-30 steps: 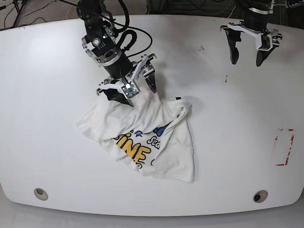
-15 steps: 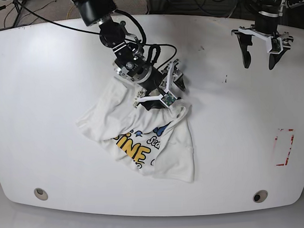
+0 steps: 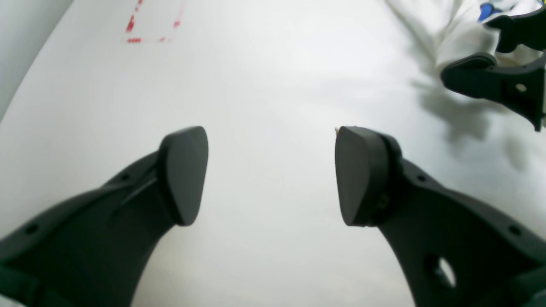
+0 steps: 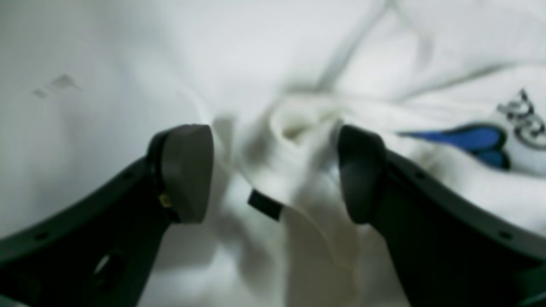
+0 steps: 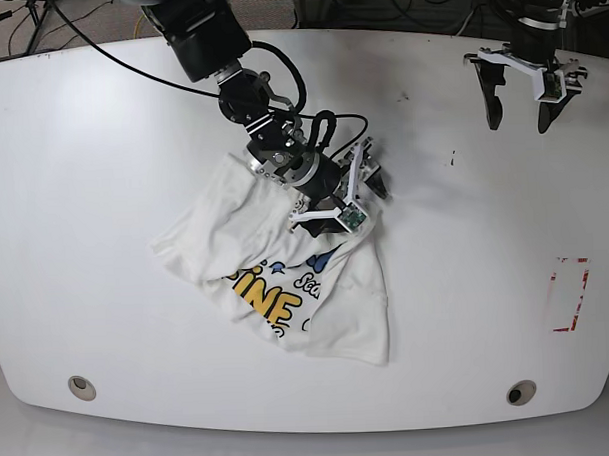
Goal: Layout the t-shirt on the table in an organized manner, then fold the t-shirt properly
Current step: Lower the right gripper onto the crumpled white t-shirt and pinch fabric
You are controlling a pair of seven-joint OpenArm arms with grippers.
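The t-shirt (image 5: 357, 306) lies crumpled in the middle of the table (image 5: 103, 175), yellow and blue print showing at its front. My right gripper (image 5: 352, 198) hangs low over the shirt's upper right corner. In the right wrist view that gripper (image 4: 275, 175) is open, its fingers on either side of a bunched fold of the t-shirt (image 4: 426, 106) and a small black tag (image 4: 265, 204). My left gripper (image 5: 519, 118) is open above bare table at the far right. In the left wrist view nothing lies between the left gripper's (image 3: 271, 175) fingers.
A red-white tape rectangle (image 5: 570, 294) marks the table's right side, also seen as the tape rectangle (image 3: 153, 25) ahead of the left gripper. Two metal grommet holes (image 5: 82, 387) (image 5: 521, 393) sit near the front edge. Small dark scuffs (image 5: 452, 161) lie right of the shirt.
The right gripper has swept rightward and down across the shirt's top edge to its upper right corner. The left gripper has drawn back slightly toward the far right edge.
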